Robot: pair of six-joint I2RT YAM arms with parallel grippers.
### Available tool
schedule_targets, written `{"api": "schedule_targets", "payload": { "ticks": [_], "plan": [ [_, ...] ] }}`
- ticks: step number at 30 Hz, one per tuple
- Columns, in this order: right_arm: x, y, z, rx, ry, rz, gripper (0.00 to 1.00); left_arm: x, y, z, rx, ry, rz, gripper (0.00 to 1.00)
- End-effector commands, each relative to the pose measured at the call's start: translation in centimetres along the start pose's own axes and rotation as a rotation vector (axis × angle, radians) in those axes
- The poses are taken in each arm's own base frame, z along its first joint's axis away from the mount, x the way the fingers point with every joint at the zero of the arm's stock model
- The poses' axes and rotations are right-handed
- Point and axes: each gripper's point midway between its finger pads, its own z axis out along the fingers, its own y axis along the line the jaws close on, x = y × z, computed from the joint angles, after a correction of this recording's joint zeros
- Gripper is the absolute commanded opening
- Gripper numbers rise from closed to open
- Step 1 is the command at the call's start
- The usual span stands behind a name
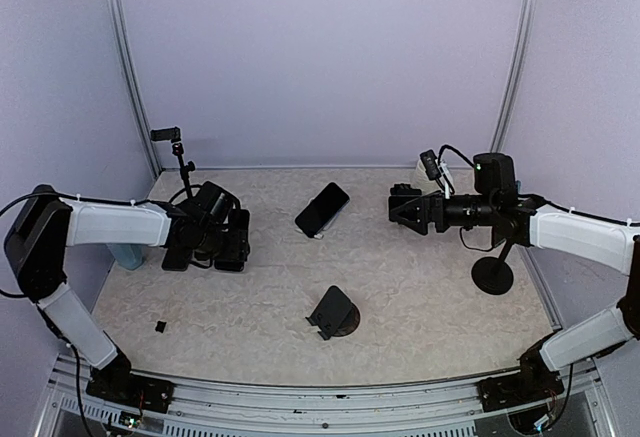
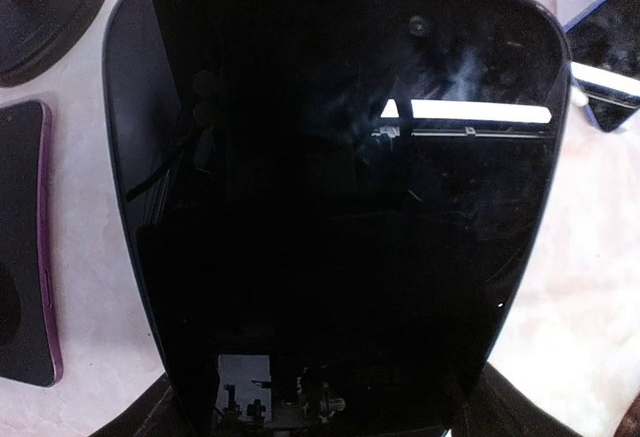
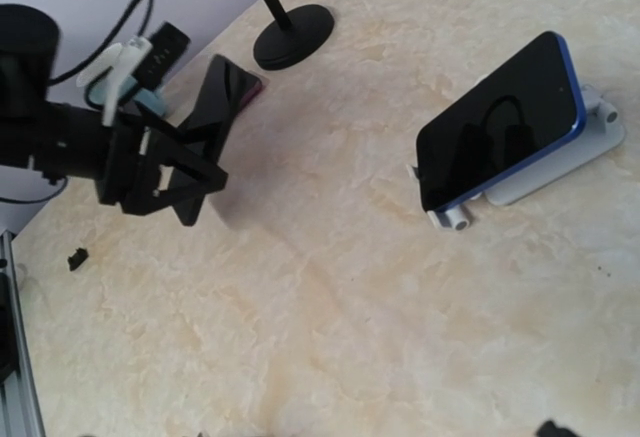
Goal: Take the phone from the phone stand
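Observation:
My left gripper [image 1: 222, 229] is shut on a black phone [image 2: 340, 187] whose dark screen fills the left wrist view. In the right wrist view this gripper [image 3: 175, 172] holds the phone [image 3: 215, 97] tilted just above the table. A blue-edged phone [image 1: 322, 209] leans on a white stand [image 3: 560, 162] at mid-table; it also shows in the right wrist view [image 3: 500, 122]. A black phone stand [image 1: 335, 314] sits empty near the front. My right gripper [image 1: 398, 207] is open and empty, in the air to the right of the blue phone.
A purple-edged phone [image 2: 25, 247] lies flat beside the left gripper. A black round stand base [image 3: 293, 35] is behind it. Another round base [image 1: 492, 274] stands at the right. A small black piece [image 1: 160, 326] lies front left.

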Motion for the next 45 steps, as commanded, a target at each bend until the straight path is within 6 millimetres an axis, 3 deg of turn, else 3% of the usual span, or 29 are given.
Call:
{"api": "schedule_targets", "payload": {
  "ticks": [1,14,29,38,45],
  "plan": [
    [-0.4,0.6,0.1,-0.020,-0.014,-0.013,0.94,-0.4,1.0,1.2,-0.047,0.009,-0.038,0.56],
    [-0.2,0.6,0.0,-0.012,-0.012,-0.015,0.94,1.3,2.1,4.7,-0.127,0.051,-0.057,0.60],
    [0.0,0.3,0.1,-0.006,-0.006,-0.013,0.94,1.1,2.4,6.9,-0.147,0.060,-0.068,0.69],
    [0.0,0.1,0.3,-0.002,-0.004,-0.014,0.94,1.2,2.2,7.0,-0.141,0.066,-0.058,0.84],
    [-0.1,0.2,0.4,-0.006,-0.004,-0.014,0.94,-0.2,1.8,6.0,-0.124,0.034,-0.048,0.95]
  ]
}}
